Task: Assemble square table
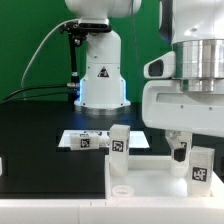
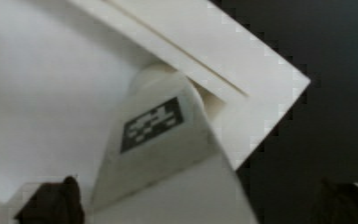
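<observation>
The white square table top (image 1: 150, 185) lies at the front of the exterior view. Three chunky white legs with tags stand upright on it, one at the exterior view's left (image 1: 119, 148) and two at the right (image 1: 201, 166). My gripper (image 1: 180, 152) hangs low just beside the right legs, its dark fingers down near the top. In the wrist view a tagged leg (image 2: 155, 125) runs between my two dark fingertips (image 2: 51, 200), over the table top (image 2: 43, 80). The gripper (image 2: 202, 205) is open; the fingers stand apart from the leg and do not pinch it.
The marker board (image 1: 84, 139) lies flat on the black table behind the table top. The white robot base (image 1: 101, 75) with its triangle mark stands at the back, with cables at the exterior view's left. My white arm body (image 1: 185, 100) blocks the right side.
</observation>
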### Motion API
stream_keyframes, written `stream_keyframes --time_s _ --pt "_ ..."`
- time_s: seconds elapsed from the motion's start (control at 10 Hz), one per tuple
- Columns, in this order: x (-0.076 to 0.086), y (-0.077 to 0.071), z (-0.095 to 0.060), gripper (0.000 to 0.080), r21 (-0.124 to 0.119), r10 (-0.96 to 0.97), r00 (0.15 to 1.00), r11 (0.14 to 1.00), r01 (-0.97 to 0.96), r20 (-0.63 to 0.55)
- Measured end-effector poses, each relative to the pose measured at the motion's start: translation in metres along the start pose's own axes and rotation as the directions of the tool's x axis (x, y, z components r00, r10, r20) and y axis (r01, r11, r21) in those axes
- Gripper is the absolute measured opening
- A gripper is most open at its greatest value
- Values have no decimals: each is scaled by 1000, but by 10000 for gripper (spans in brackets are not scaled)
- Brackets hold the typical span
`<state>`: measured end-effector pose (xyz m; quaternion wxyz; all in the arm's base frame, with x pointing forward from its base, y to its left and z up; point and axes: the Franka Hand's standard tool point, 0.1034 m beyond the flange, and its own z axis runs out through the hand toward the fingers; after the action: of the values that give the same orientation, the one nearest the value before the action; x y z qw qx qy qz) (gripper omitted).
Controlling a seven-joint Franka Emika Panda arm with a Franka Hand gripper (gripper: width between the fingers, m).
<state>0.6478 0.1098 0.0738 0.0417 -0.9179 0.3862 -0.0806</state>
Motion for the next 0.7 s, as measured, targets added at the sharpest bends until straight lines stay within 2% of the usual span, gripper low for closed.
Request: stream_keyframes --time_s 0.2,0.3,0.4,0.5,0.6,0.7 --pt "1 1 0 649 0 -37 999 999 37 -1" --pt "1 1 0 521 0 0 1000 1000 0 0" --pt "1 1 0 521 0 11 1000 1000 -11 0" --pt "1 1 0 383 1 82 997 997 -82 1" --pt "3 6 1 298 -11 187 982 982 -187 2" --pt "4 9 2 298 -22 319 948 948 -319 5"
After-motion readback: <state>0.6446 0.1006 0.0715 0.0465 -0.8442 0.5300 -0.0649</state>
